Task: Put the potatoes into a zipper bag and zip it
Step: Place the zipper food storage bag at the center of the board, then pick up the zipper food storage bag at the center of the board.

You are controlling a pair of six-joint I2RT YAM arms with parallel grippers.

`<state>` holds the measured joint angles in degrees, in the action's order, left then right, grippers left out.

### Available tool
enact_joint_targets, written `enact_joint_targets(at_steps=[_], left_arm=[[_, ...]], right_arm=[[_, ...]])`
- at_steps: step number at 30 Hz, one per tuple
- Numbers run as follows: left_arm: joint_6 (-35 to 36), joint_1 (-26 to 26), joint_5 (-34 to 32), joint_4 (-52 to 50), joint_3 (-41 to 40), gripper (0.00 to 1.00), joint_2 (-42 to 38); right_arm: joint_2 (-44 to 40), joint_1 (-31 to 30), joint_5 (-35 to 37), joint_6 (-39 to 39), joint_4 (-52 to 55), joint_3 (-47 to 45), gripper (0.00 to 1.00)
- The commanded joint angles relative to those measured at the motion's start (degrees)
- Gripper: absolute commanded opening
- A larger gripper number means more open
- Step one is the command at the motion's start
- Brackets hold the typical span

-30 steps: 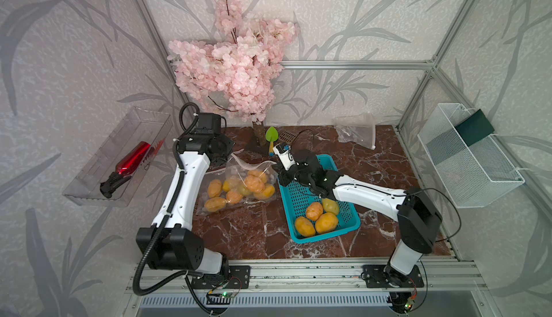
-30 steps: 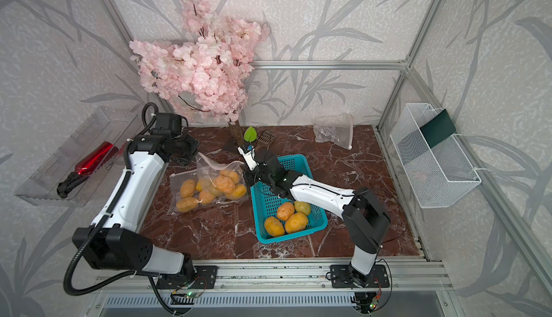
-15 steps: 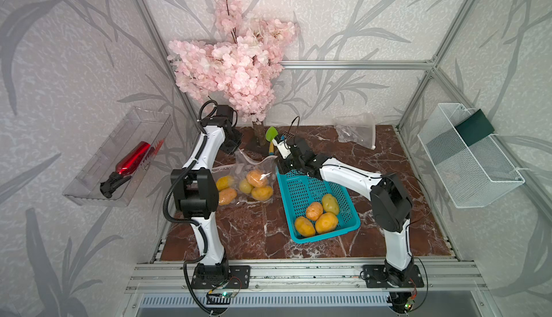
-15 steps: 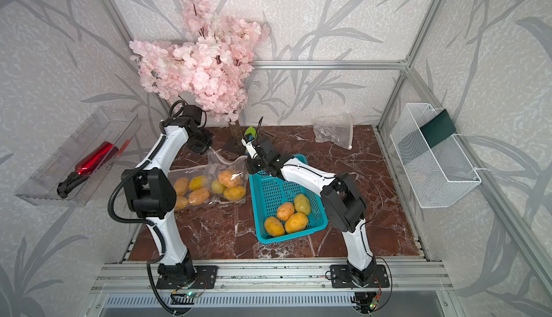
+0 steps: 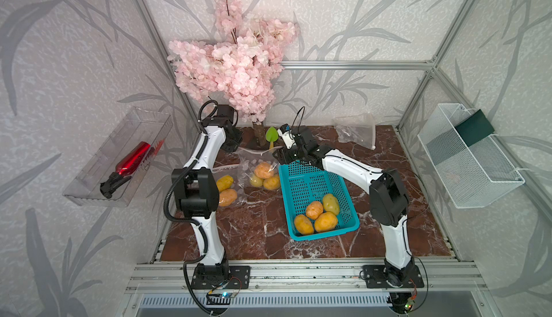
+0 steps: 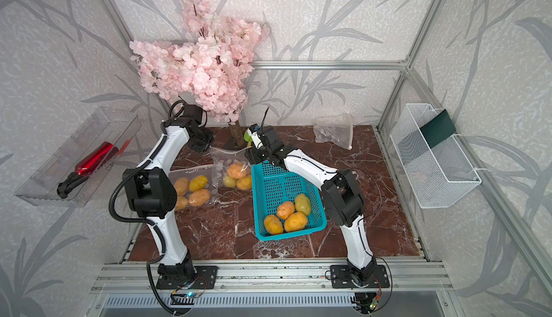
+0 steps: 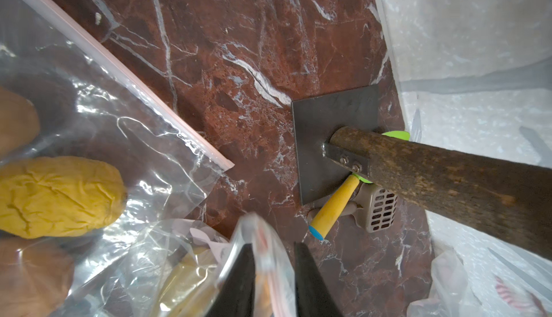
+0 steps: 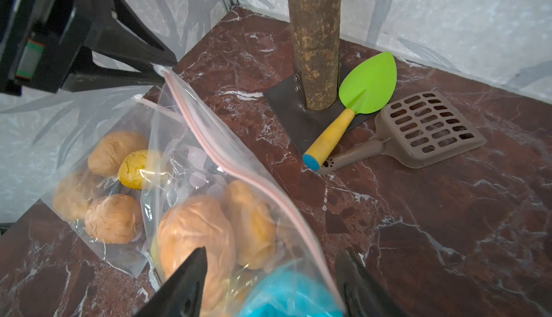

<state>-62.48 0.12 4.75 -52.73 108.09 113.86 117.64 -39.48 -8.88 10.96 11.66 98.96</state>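
Marble table (image 5: pixel 254 235) inside a wallpapered cell. Teal basket (image 5: pixel 310 181) at centre holds four potatoes (image 5: pixel 316 214). Propped bag (image 5: pixel 254 157) stands just beside the basket and contains about three more. Flat bag (image 6: pixel 191 187), nearer the left arm, contains four. Left gripper (image 7: pixel 273 246): jaws narrowly parted, the propped bag's zip corner between them. Right gripper (image 8: pixel 271 251): jaws wide, straddling the same zip edge, nothing clamped.

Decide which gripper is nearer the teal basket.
Right. The right gripper hangs at the far corner of the teal basket; the left gripper sits across the zipper bag from it.
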Motion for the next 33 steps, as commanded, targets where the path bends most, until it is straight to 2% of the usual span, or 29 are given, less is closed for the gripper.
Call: enact_joint_targets(at_steps=[1, 3, 4, 7, 9, 12, 15, 16, 19, 21, 25, 27, 30, 33], left_arm=[[0.6, -0.1, 1.4, -1.4, 2.9, 0.60, -0.2], [2.4, -0.8, 0.0, -3.1, 3.6, 0.92, -1.4], [3.4, -1.3, -1.8, -4.6, 4.1, 1.00, -2.3], [4.0, -2.1, -6.6, -8.0, 3.3, 1.00, -7.1], [2.9, -2.3, -6.9, -7.4, -1.0, 1.00, -12.6], [1.3, -2.5, -3.6, 0.1, -14.6, 1.00, -25.4], [0.9, -6.6, -3.8, 14.3, -34.7, 1.00, -43.2], [2.0, -8.3, -4.0, 17.9, -40.2, 1.00, -49.1], [7.9, -11.0, -5.3, 20.3, -51.8, 1.00, -64.0], [11.8, -10.9, -8.5, 18.2, -57.5, 1.00, -72.5], [17.6, -10.8, -20.4, 8.3, -62.9, 1.00, -84.9], [16.9, -10.8, -24.0, 5.2, -64.0, 1.00, -88.5], [17.4, -10.8, -21.2, 6.4, -64.8, 1.00, -92.8], [18.0, -10.9, -18.7, 6.7, -64.1, 1.00, -93.7]], right_arm=[[-10.2, 3.2, 4.4, 0.8, 0.9, -4.1, 0.76], [-15.8, 6.6, 5.6, 3.6, 0.6, -8.3, 0.80], [-18.3, 9.0, 5.4, 5.3, 0.5, -10.4, 0.82], [-24.3, 17.0, 2.2, 11.3, -0.3, -16.3, 0.84], [-26.2, 22.7, -1.3, 14.7, -1.5, -19.7, 0.84], [-26.3, 30.3, -3.9, 17.9, -1.1, -21.9, 0.84], [-23.8, 35.8, -5.8, 20.7, -0.7, -22.5, 0.84], [-22.7, 37.5, -7.0, 21.9, -1.3, -22.9, 0.84], [-20.2, 41.5, -11.5, 27.7, -8.7, -26.7, 0.85], [-17.4, 43.8, -13.2, 31.2, -14.6, -29.2, 0.99], [-12.9, 46.3, -11.6, 30.9, -16.5, -27.1, 0.98], [-10.4, 46.8, -10.2, 29.8, -16.8, -25.1, 0.96], [-6.1, 47.2, -7.7, 28.7, -15.2, -21.1, 0.95], [-3.5, 47.7, -5.1, 27.7, -13.7, -18.6, 0.95]])
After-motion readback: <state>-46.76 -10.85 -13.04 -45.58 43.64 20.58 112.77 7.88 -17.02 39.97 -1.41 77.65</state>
